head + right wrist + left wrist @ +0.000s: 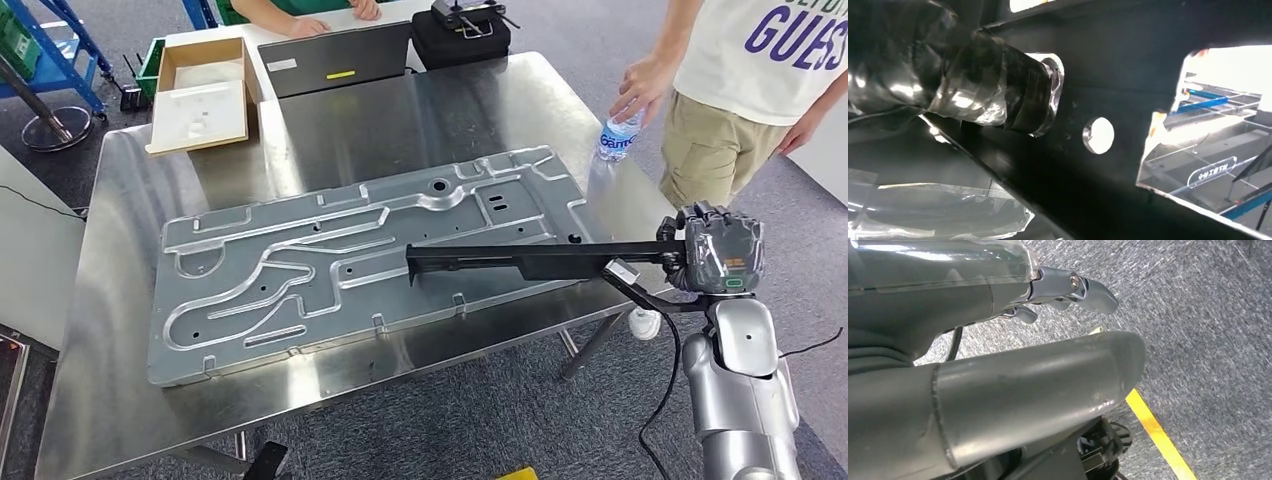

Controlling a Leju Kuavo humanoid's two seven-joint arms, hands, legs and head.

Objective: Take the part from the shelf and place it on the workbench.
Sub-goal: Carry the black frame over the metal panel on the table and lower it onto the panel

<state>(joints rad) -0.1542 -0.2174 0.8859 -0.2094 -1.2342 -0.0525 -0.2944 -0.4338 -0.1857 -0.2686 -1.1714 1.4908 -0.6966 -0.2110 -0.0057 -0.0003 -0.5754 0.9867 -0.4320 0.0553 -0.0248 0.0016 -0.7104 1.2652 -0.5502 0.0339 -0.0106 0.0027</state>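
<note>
Head view: right robot hand (pixel 722 252) grips the long black part (pixel 520 262) by its right end, its axis reaching left over the table (pixel 110 400).

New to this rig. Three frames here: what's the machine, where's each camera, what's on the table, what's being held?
It is a two-armed humanoid robot. The head view looks down from its body onto a steel workbench. On the bench lie a large stamped metal panel, an open cardboard box and a water bottle that a person touches. The right hand grips a long black part held out over the panel. The right wrist view sits close behind that hand, seeing the part's black surface with holes. The left wrist view shows the left hand hanging above grey floor, holding nothing.
</note>
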